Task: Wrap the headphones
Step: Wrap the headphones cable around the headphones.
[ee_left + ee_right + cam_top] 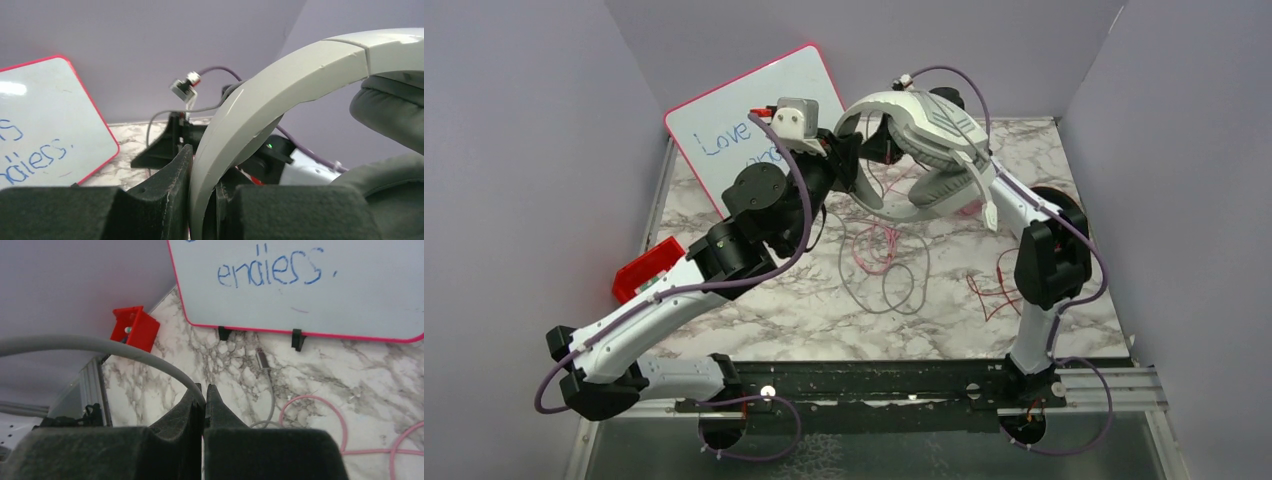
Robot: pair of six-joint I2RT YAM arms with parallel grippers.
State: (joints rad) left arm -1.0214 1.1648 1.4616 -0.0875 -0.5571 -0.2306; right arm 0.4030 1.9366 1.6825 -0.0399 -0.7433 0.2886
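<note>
The grey/white headphones point(924, 115) hang in the air at the back of the table, held between both arms. My left gripper point(844, 155) is shut on their pale headband point(250, 120), which runs up between the jaws in the left wrist view point(202, 170). My right gripper point(886, 140), mostly hidden behind the headphones, is shut on their thin grey cable point(125, 346) at the fingertips point(204, 392). The rest of the grey cable point(904, 280) loops on the table, its plug point(262, 360) lying flat. A pink cable point(874, 245) and a red cable point(994, 290) show; the pink and red-and-black pairs are mostly out of view.
A whiteboard point(754, 120) with a pink rim and blue writing leans at the back left, also in the right wrist view point(300, 285). A red bin point(646, 268) sits at the table's left edge. Grey walls enclose three sides of the marble table point(784, 310).
</note>
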